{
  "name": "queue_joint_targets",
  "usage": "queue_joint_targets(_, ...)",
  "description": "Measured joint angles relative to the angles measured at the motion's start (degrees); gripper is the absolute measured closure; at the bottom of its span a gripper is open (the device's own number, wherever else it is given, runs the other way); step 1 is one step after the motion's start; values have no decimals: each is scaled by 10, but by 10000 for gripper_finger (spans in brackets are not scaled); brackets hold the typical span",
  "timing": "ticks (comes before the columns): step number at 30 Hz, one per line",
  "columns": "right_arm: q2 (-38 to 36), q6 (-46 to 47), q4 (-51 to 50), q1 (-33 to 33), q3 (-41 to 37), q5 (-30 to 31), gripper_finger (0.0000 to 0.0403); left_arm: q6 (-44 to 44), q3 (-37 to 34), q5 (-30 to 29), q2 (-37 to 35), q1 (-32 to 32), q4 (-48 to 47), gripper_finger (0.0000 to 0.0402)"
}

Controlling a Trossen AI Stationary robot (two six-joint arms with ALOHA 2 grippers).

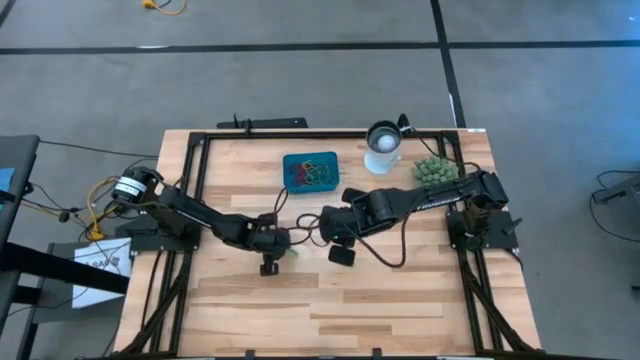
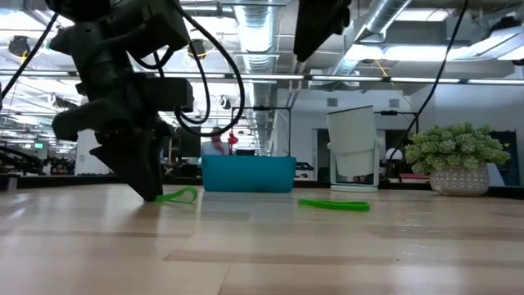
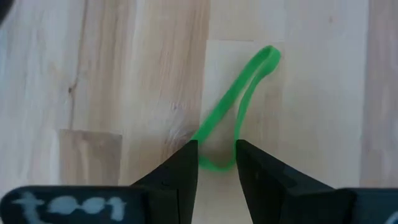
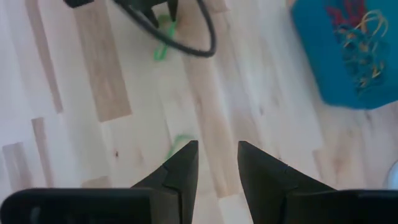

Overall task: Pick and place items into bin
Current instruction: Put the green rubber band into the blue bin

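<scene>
A green rubber band (image 3: pixel 239 106) lies flat on the table (image 3: pixel 124 74), its near end between the left gripper (image 3: pixel 216 163)'s parted fingers. Light and floppy, it probably wants a pinch at that end. The right gripper (image 4: pixel 217 165) hovers released above another band (image 4: pixel 180 142); the bin (image 1: pixel 310 170) lies beyond.

Nothing readable is showing anywhere. A white sheet (image 1: pixel 97 266) is lying beside the table's left edge in the high view, carrying dark print, possibly a word in capitals, but the letters are not resolving. A pale smeared marking (image 3: pixel 62 204) is sitting on the dark body of the left gripper in the left wrist view, looking like a row of characters, too blurred to read. No brand, number or sign is showing on the blue bin (image 2: pixel 248 174), the white cup (image 2: pixel 354 146) or the wooden table (image 1: pixel 400 300).
</scene>
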Motion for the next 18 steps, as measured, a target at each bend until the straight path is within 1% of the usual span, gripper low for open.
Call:
queue_joint_targets(3,0,18,0,14,-13,0,295,0,-1,21,1,-5,38,297)
queue_joint_targets(8,0,42,1,36,-39,0,295,21,-1,24,5,-7,85,297)
queue_joint_targets(14,0,67,14,50,-65,0,295,21,-1,24,18,-7,82,297)
queue_joint_targets(18,0,78,14,55,-72,0,295,23,2,39,53,-7,116,297)
